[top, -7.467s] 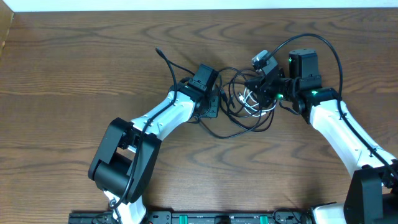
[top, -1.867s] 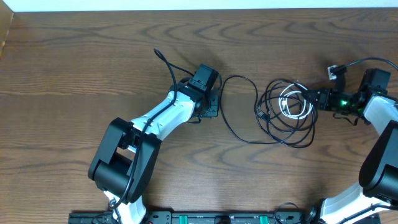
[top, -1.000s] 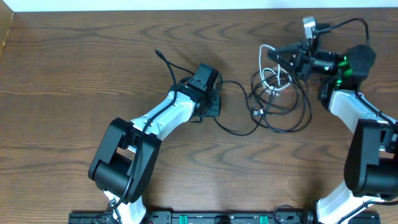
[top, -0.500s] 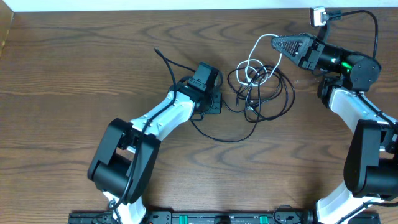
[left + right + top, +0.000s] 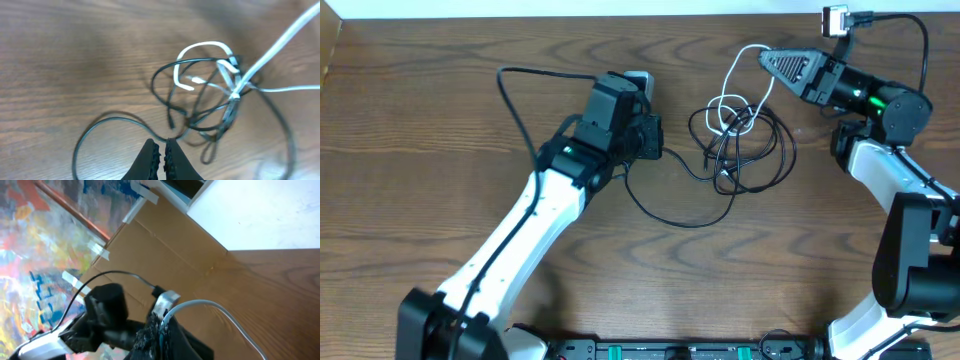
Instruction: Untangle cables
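Up and right of the black tangle (image 5: 745,160), right tool (image 5: 766,58) was clamped on the white cable (image 5: 202,45); pulling harder could've cinched it tighter or dragged everything across the desk (image 5: 440,120); left tool (image 5: 160,148) beside it was shut, but whether it pinched a black strand, couldn't tell.

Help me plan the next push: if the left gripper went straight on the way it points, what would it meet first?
Most likely the black cable curving just ahead of the left gripper, then the white cable knotted beyond it; depth is unclear.
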`<state>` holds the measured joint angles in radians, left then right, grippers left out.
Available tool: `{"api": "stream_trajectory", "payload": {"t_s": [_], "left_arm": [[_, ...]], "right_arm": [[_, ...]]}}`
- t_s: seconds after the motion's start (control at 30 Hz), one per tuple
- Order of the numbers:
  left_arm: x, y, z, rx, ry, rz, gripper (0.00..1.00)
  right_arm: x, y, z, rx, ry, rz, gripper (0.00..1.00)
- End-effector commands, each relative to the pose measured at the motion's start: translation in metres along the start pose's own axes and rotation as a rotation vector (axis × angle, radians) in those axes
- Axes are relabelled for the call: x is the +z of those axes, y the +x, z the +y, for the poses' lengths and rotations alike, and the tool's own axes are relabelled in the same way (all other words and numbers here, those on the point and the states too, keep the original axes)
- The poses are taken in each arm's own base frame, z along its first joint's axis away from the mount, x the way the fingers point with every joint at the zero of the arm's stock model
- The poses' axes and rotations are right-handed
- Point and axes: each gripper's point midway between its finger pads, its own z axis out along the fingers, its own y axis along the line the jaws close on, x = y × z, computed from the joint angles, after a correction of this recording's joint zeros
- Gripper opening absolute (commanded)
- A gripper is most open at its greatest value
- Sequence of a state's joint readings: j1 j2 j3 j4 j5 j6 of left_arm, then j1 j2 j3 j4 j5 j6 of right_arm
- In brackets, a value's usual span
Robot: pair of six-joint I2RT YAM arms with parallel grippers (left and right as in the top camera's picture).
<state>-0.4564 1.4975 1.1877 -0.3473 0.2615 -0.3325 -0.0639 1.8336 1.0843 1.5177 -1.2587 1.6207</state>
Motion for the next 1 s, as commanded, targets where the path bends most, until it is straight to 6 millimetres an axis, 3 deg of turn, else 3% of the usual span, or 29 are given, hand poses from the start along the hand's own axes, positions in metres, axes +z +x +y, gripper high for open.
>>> {"api": "stream_trajectory", "payload": {"t_s": [0.0,0.07,0.37,0.67,0.83,0.97], "left_arm": [[-0.011,-0.002,-0.014,0.029,0.065,-0.006,0.08],[-0.015,-0.003,-0.017,0.031,0.075,-0.012,0.07],[-0.016,-0.003,-0.022,0.033,0.103,-0.007,0.08],[-0.016,-0.002,-0.023,0.033,0.108,-0.003,0.08],[-0.016,-0.002,-0.023,0.033,0.106,-0.003,0.08],[-0.016,-0.002,-0.022,0.032,0.103,-0.003,0.08]], "right_arm": [[0.014,-0.020,0.017,-0.018,-0.035,-0.043,0.01],[0.025,-0.026,0.024,-0.010,-0.045,-0.028,0.01],[0.077,-0.066,0.091,-0.116,-0.091,0.093,0.01],[0.096,-0.099,0.151,-0.226,-0.114,0.078,0.01],[0.101,-0.096,0.163,-0.222,-0.124,0.114,0.01],[0.105,-0.069,0.147,-0.179,-0.115,0.246,0.01]]}}
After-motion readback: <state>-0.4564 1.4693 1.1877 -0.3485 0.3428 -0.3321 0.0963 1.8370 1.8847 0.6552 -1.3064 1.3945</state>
